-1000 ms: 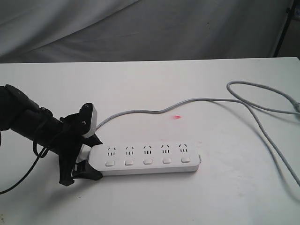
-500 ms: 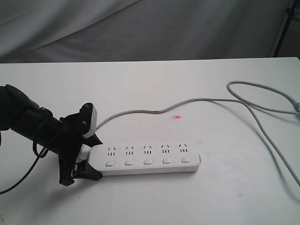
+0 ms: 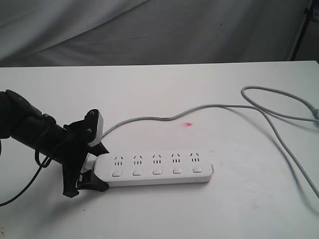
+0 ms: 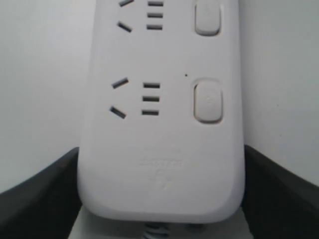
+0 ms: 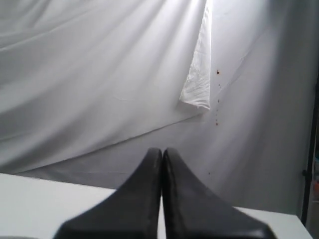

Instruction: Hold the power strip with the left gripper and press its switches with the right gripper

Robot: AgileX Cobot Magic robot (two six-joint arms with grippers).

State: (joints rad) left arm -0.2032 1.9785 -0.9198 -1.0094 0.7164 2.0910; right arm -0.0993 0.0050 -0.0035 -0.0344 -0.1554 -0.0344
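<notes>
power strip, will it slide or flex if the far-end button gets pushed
The long flat white plastic power strip looks rigid, so probably no flex. It lies flat and low on the white table, so tipping seems unlikely. With the black two-fingered left claw against both sides of one end only, the free end might pivot slightly.

Cord (image 3: 149, 118): exits the exterior view at 3 and 4 o'clock; far end unseen.
Left arm (image 3: 30, 132): cut off at 9 o'clock.
Power strip (image 4: 159, 149): left wrist view frames two sockets only; embossed end marking illegible.
Right gripper (image 5: 162, 154): blurred; base cut off.
</notes>
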